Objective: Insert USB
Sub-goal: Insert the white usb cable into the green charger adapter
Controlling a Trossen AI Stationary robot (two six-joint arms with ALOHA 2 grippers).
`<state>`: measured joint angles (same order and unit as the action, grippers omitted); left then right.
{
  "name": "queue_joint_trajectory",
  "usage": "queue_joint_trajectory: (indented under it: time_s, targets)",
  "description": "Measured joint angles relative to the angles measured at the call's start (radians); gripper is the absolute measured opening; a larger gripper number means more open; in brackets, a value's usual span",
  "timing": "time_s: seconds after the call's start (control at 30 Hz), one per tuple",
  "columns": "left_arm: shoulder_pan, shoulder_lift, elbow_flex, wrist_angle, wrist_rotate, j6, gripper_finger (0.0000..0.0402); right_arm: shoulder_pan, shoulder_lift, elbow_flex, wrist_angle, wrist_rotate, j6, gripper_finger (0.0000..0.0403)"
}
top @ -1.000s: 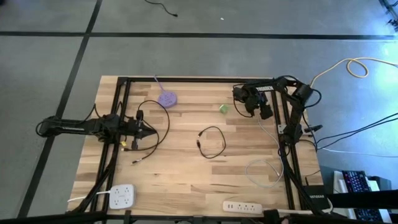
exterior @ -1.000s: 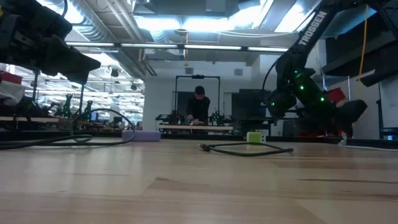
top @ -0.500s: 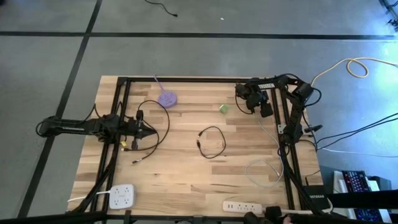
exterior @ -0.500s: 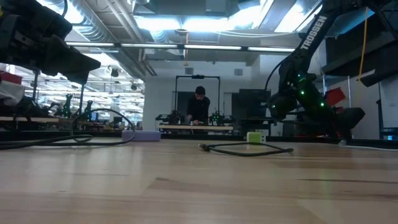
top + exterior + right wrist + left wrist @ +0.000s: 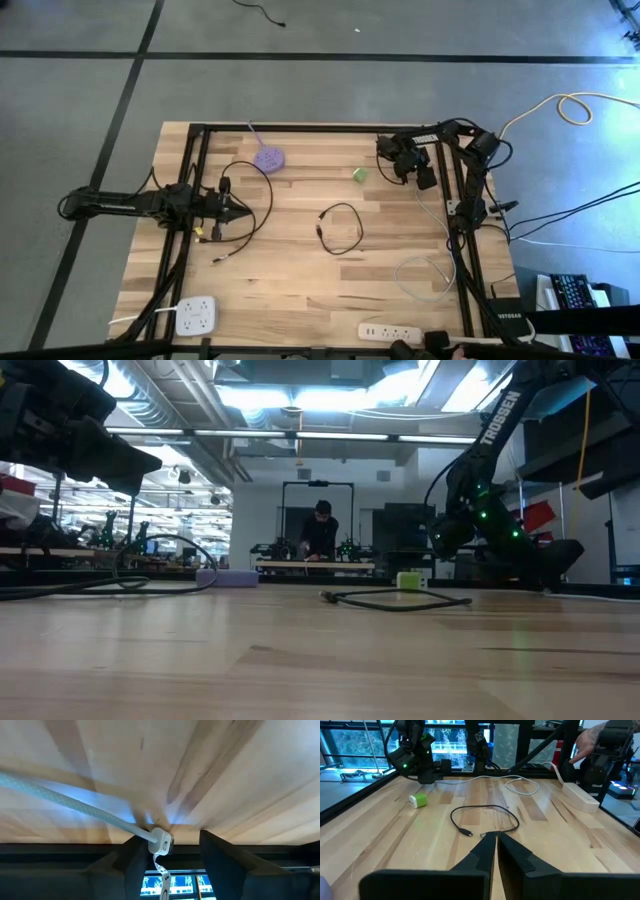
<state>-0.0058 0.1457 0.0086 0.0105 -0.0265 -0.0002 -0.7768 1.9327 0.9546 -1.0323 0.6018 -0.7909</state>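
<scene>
1. I've got the left gripper [image 5: 243, 212] parked over the left side of the table [image 5: 300, 290], fingers [image 5: 485, 851] clenched together w/ nothing between them, pointing toward the table's middle.
2. Ahead of it lies the black USB cable [image 5: 340, 228], a loose loop near the table centre, both ends free on the wood; in the left wrist view one plug sits just past the fingertips, not touching.
3. Right gripper [image 5: 407, 170] is low at the far right of the table. In the right wrist view its fingers [image 5: 134, 857] stand apart w/ a white plug [image 5: 160, 843] between them; white cable [image 5: 70, 802] trails off it across the wood. Can't tell if the pads actually press on the plug or just flank it.
4. Small green block [image 5: 359, 174] sits just beside the right gripper, toward table centre, apart from the black loop.
5. Purple round hub [image 5: 268, 158] near the far left, a black cord curling from that area toward the left arm.
6. Near edge: white square power block [image 5: 196, 316] at left, white power strip [image 5: 392, 332] at right, the right gripper's white cable coiled [image 5: 425, 275] between strip and right arm base.
7. Low view: a person [image 5: 320, 532] stands at a bench in the room beyond, well behind the table.
</scene>
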Motion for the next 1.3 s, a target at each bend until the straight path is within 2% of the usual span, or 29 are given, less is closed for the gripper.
queue_joint_trajectory:
  time_s: [0.1, 0.2, 0.33, 0.37, 0.5, 0.6, 0.73, 0.9, 1.0, 1.1, 1.17, 1.2, 1.3]
  targets:
    - [0.0, 0.0, 0.0, 0.0, 0.0, 0.0, 0.0005, 0.019, 0.001, 0.0, -0.021, 0.029, 0.02, 0.0114]
    - [0.0, 0.0, 0.0, 0.0, 0.0, 0.0, 0.0005, 0.036, 0.001, 0.0, -0.027, 0.005, 0.024, 0.0079]
    - [0.0, 0.0, 0.0, 0.0, 0.0, 0.0, 0.0005, 0.045, 0.001, 0.006, -0.038, 0.05, 0.05, 0.0027]
    - [0.0, 0.0, 0.0, 0.0, 0.0, 0.0, 0.0005, 0.044, 0.001, 0.014, -0.063, 0.027, 0.077, 0.0015]
    - [0.0, 0.0, 0.0, 0.0, 0.0, 0.0, 0.0005, 0.048, -0.035, 0.069, -0.134, -0.209, 0.223, 0.0007]
    - [0.0, 0.0, 0.0, 0.0, 0.0, 0.0, 0.0005, 0.085, -0.12, 0.099, -0.157, -0.296, 0.283, 0.0004]
    - [0.0, 0.0, 0.0, 0.0, 0.0, 0.0, 0.0005, 0.12, -0.237, 0.103, -0.149, -0.319, 0.286, 0.0002]
    - [0.0, 0.0, 0.0, 0.0, 0.0, 0.0, 0.0005, 0.11, -0.367, 0.128, -0.085, -0.643, 0.411, 0.0001]
    - [0.0, 0.0, 0.0, 0.0, 0.0, 0.0, 0.0005, 0.125, -0.441, 0.127, 0.015, -0.825, 0.589, 0.0]
    - [0.0, 0.0, 0.0, 0.0, 0.0, 0.0, 0.0005, 0.132, -0.515, 0.118, 0.167, -1.141, 0.766, 0.0]
    - [0.0, 0.0, 0.0, 0.0, 0.0, 0.0, 0.0005, 0.152, -0.56, 0.117, 0.279, -1.32, 0.803, 0.0]
    - [0.0, 0.0, 0.0, 0.0, 0.0, 0.0, 0.0005, 0.169, -0.578, 0.118, 0.297, -1.361, 0.799, 0.0]
    - [0.0, 0.0, 0.0, 0.0, 0.0, 0.0, 0.0005, 0.194, -0.607, 0.119, 0.295, -1.369, 0.764, 0.0]
